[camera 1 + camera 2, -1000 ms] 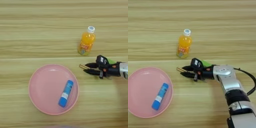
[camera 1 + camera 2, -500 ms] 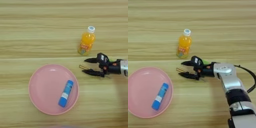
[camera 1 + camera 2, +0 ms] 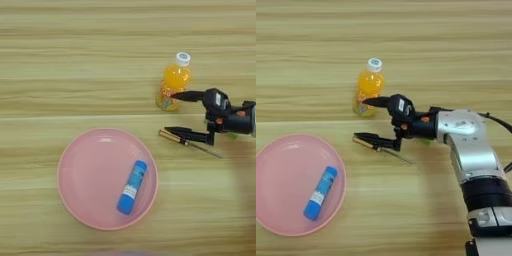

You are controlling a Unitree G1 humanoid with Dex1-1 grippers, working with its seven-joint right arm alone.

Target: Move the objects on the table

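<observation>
wide light-wood table (image 3: 60,60) with tan and pale-brown grain stripes, fills both views, no room visible. round pink plate (image 3: 85,160) lower left, blue-and-white tube (image 3: 132,187) lying inside it, label unreadable. silver right arm (image 3: 471,155) in from the right, gripper (image 3: 370,118) spread wide open, gripping nothing. orange-drink bottle (image 3: 173,82) white-capped, upright, just behind upper finger, label print too small to read. amber-handled screwdriver (image 3: 187,143) flat on table, right under lower finger, contact unclear
</observation>
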